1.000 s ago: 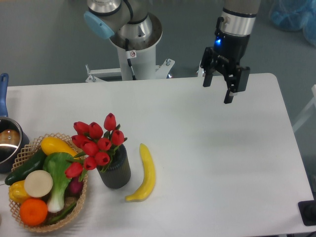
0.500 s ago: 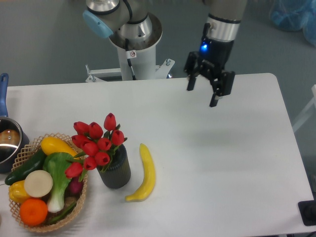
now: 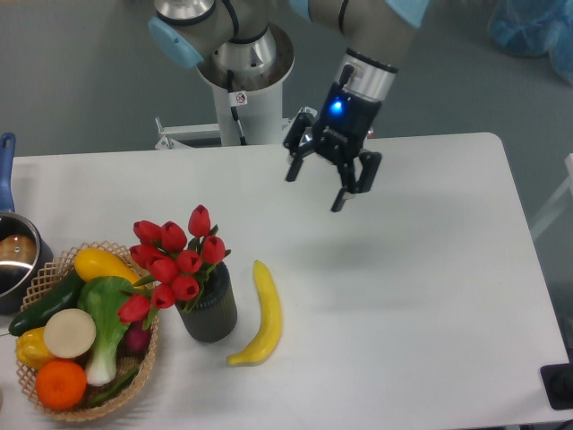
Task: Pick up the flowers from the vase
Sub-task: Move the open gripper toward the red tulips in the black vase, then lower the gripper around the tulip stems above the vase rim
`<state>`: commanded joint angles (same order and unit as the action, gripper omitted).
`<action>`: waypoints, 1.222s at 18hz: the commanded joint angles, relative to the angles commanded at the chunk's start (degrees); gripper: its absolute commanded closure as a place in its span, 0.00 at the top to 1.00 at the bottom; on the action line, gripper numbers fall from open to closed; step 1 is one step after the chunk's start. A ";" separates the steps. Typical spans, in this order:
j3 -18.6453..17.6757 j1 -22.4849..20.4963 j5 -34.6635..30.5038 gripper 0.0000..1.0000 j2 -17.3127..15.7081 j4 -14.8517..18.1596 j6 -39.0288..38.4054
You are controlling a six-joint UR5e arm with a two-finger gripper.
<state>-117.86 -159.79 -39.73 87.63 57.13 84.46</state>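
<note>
Camera view from above the front edge: the flowers (image 3: 175,260), a bunch of red tulip buds with green leaves, stand in the vase (image 3: 211,309), a short dark ribbed cup on the white tabletop (image 3: 403,296), left of centre and toward the front. The buds spread wider than the vase's rim and lean left, the lowest one hanging over the edge of the basket (image 3: 54,269). The vase stands upright, just beside the basket on its right. A banana (image 3: 262,313) lies on the tabletop just right of the vase, apart from it, curved and running roughly front to back.

The basket is woven and holds a yellow squash, a dark green cucumber, a pale green leafy vegetable, a round cream-white disc, an orange, a yellow pepper and a red-purple vegetable partly hidden by the flowers. At the left edge a metal pot (image 3: 13,260) with a blue handle is partly cut off.

The gripper (image 3: 315,187) hangs in the air above the back middle of the tabletop, well apart from the flowers, up and to their right. It is tilted, with a blue light lit on its body. Its two dark fingers (image 3: 343,191) are spread wide, grasping nothing. The arm's base stands behind the tabletop.
</note>
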 joint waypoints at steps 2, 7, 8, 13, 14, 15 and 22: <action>-1.05 0.35 0.44 1.00 0.18 0.00 -0.70; -2.55 1.84 8.88 1.00 1.93 -0.26 -2.90; -2.90 1.93 9.58 1.00 2.02 -0.26 -2.90; -1.85 5.17 11.25 1.00 6.14 -3.24 -1.67; -1.59 5.53 11.60 1.00 6.76 -4.12 -1.67; -1.15 5.62 11.61 1.00 7.47 -4.74 -1.67; 3.86 9.05 11.87 1.00 13.01 -6.68 -0.79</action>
<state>-114.00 -150.73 -27.86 100.63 50.45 83.67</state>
